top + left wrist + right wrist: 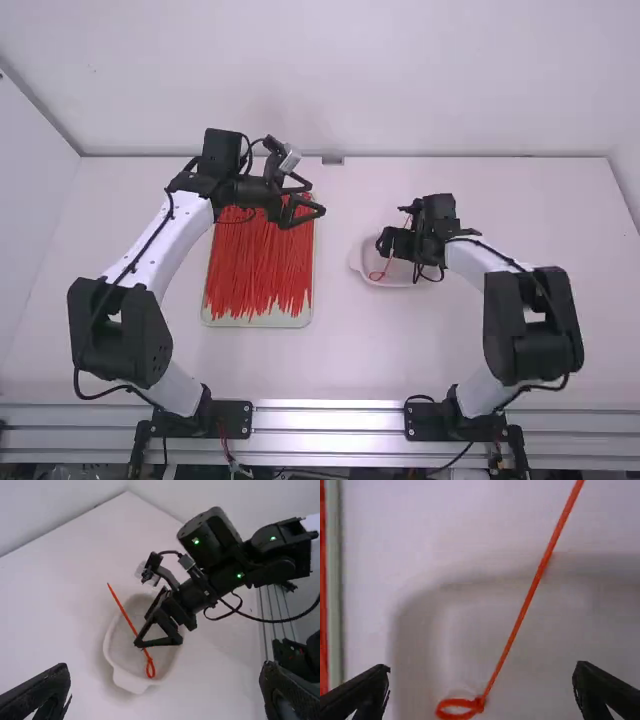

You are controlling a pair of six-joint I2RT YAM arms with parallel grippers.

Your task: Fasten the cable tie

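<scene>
Left claw (306,213) open above tray (255,322) of red ties (258,265). Right claw (481,670) open over white bowl (107,649); looped cable tie (520,615) rests inside, ungripped.

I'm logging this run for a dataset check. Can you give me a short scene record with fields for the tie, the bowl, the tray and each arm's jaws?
cable tie: red, looped at one end; loop lies in the bowl, tail slants up past the rim
bowl: white, on the table, right of the tray
tray: holds many loose red ties
left jaws: open, above the tray's far end
right jaws: open over the bowl, either side of the tie, not gripping it
</scene>
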